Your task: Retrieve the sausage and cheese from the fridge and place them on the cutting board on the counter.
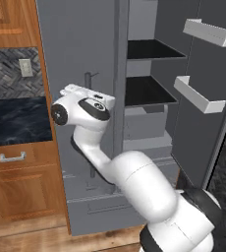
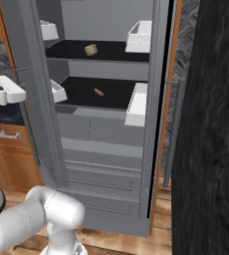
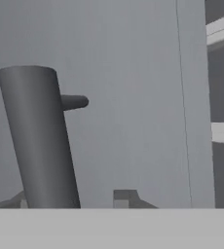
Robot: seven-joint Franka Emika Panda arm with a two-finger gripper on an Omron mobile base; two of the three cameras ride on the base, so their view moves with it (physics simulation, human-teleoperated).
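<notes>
The fridge (image 1: 80, 44) stands with both doors swung open. Its dark shelves show in the right base view. The thin reddish sausage (image 2: 99, 92) lies on the lower shelf. A small tan chunk (image 2: 90, 49) sits on the upper shelf; I cannot tell if it is the cheese. My gripper (image 3: 75, 199) is at the left door's vertical bar handle (image 3: 36, 141). Its fingers stand apart, with the bar between them and nearer the left fingertip (image 3: 22, 200). The white hand (image 1: 88, 84) hangs in front of that door. The cutting board is out of view.
The black marble counter (image 1: 16, 120) and wooden cabinets (image 1: 21, 192) lie left of the fridge. White door bins (image 1: 198, 96) jut from the open right door. A dark wall (image 2: 211, 149) is close on the right. Grey drawers (image 2: 101, 149) sit under the shelves.
</notes>
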